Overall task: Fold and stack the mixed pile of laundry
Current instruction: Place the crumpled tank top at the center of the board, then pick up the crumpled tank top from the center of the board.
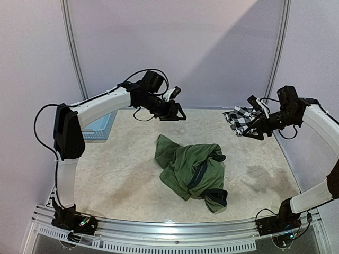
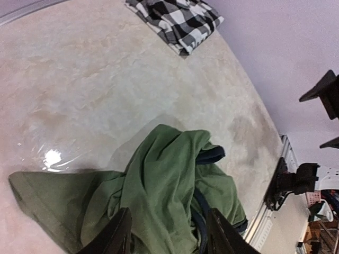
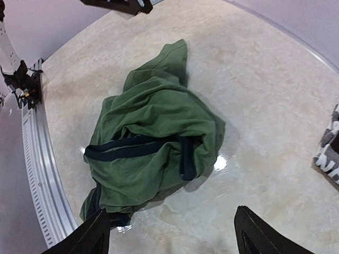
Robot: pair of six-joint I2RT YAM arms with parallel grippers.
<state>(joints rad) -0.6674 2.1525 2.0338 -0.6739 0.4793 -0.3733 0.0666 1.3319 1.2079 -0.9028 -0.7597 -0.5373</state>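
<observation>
An olive-green shirt (image 1: pixel 190 169) with dark blue trim lies crumpled in the middle of the table; it also shows in the left wrist view (image 2: pixel 169 185) and the right wrist view (image 3: pixel 153 143). The black-and-white checked shirt (image 1: pixel 239 119) lies folded at the back right (image 2: pixel 177 21). My left gripper (image 1: pixel 177 108) hangs above the table's back, open, with nothing between its fingers (image 2: pixel 168 235). My right gripper (image 1: pixel 254 129) hovers beside the checked shirt, open wide and empty (image 3: pixel 175 238).
A light blue lattice basket (image 1: pixel 100 127) sits at the back left behind the left arm. A ribbed metal rail (image 1: pixel 169 233) runs along the near edge. Pale walls curve closely around the back and sides.
</observation>
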